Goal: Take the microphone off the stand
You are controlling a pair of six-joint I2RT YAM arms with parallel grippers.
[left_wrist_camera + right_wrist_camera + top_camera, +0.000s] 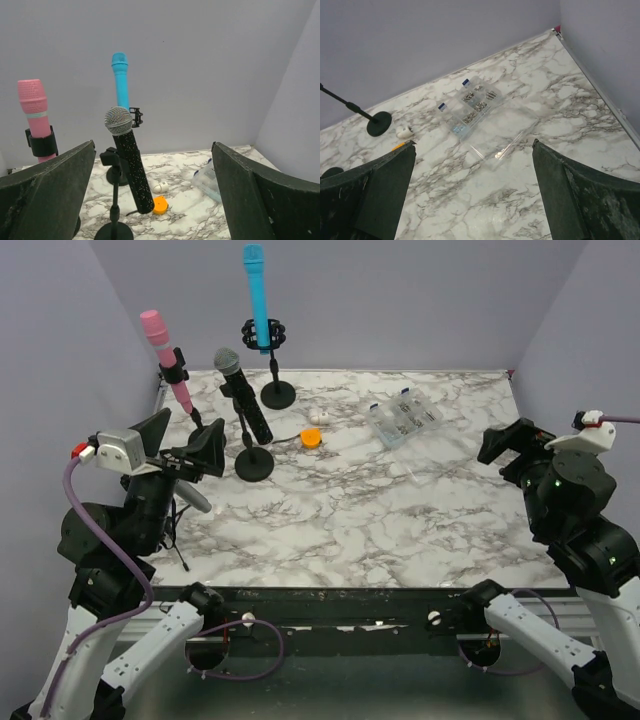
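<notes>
At the lower left of the top view, the left gripper (188,445) stood with its jaws wide apart, and it held nothing and touched nothing. In its wrist view the two dark fingers (50,200) filled the lower corners, and only air was between them. At the right edge of the top view, the right gripper (512,440) was also fully apart and empty, raised over the marble surface (400,520).

Just beyond the left gripper, in the left half of the frame, the black microphone (245,400) was sitting in the clip of its stand (255,462). It was tilted, with the mesh head up and to the left. In the left wrist view this microphone (131,170) stood near the middle of the frame, apart from both fingers.

A small orange object (312,437) lay on the surface just right of that stand, and a small white piece (318,417) lay a little farther behind it. A clear compartment box (402,420) lay right of the centre, well apart from the right gripper.

Farther back, at the upper left, the pink microphone (170,365) leaned in its own clip. The blue microphone (257,295) stood nearly upright in a third stand near the back wall, at the upper middle.
</notes>
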